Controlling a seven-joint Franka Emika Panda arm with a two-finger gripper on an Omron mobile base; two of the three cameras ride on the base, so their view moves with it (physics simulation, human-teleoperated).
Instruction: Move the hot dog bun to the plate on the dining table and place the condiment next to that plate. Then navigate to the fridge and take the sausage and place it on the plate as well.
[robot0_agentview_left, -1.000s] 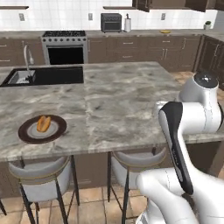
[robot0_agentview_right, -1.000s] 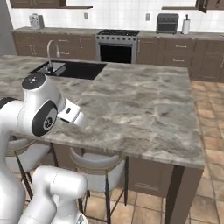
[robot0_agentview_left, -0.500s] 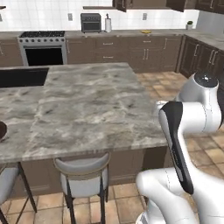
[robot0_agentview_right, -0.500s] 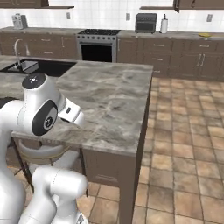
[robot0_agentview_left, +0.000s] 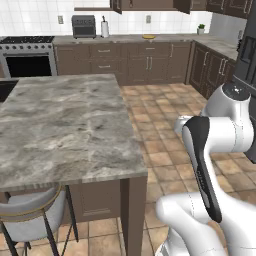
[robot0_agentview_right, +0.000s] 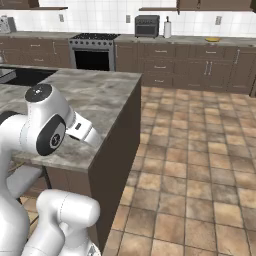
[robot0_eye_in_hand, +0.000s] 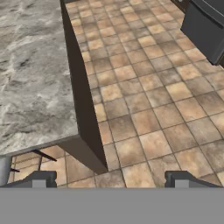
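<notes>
Fridge (robot0_agentview_left: 247, 55) is the thing that matters for the coming step: its dark grey body stands at the far right edge of the left base view, behind the white arm, and what seems to be its lower corner shows as a dark block at the upper right of the hand view. Its long axis is vertical; which way its door faces cannot be told from so small a part. The tool (robot0_eye_in_hand: 111, 178) hangs low over the tiled floor (robot0_eye_in_hand: 148, 100), just beside the corner of the dining table (robot0_agentview_left: 60, 125), with its two dark fingertips set wide apart and nothing between them. From the tool, the fridge lies ahead and to the right, well apart, across open floor. The robot has one arm, so there is no choice of hand.

The marble worktop is bare in the part that shows, with a grey stool (robot0_agentview_left: 30, 220) under its near edge. Judging from this, the base should drive toward the fridge next, and the sausage step is not yet begun.
</notes>
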